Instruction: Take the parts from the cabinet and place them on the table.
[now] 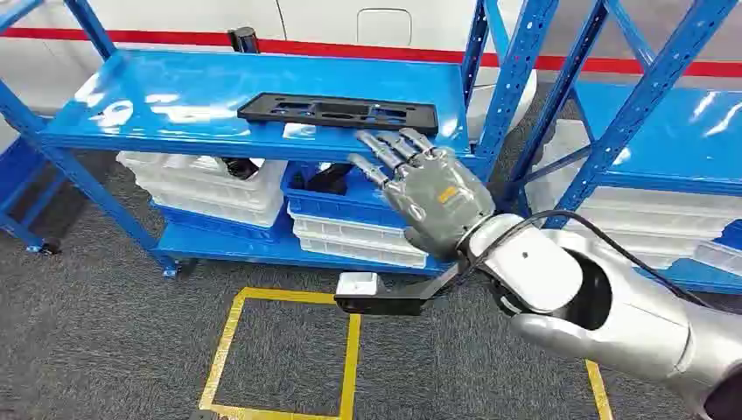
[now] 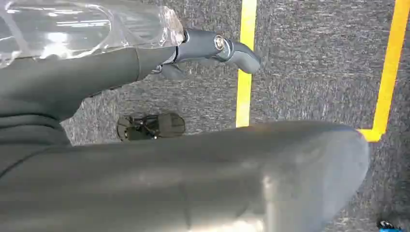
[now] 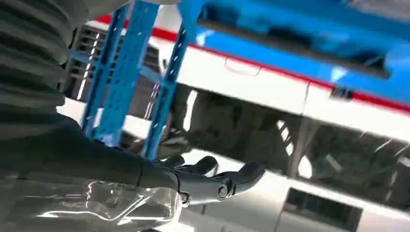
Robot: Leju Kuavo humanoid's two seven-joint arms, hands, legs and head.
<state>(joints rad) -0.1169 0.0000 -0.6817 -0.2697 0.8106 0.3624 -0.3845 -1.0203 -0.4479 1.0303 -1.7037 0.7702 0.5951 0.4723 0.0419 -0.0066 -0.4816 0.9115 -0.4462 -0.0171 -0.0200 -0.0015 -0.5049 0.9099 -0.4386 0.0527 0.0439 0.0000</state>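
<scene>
A flat black rectangular plastic part with cut-outs (image 1: 338, 113) lies on the glossy blue metal shelf (image 1: 175, 105), near its front edge. The right hand (image 1: 429, 188) hovers empty, fingers spread, just before the part's right end.

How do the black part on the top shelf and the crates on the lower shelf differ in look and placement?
The black part is flat, dark and long, full of cutouts, lying alone near the top shelf's front edge. The crates are white and blue, deep-walled and stacked in piles on the lower shelf. The right robot hand reaches, fingers spread, just below the part; it hides part of one crate stack. Both sit on the same blue rack.
</scene>
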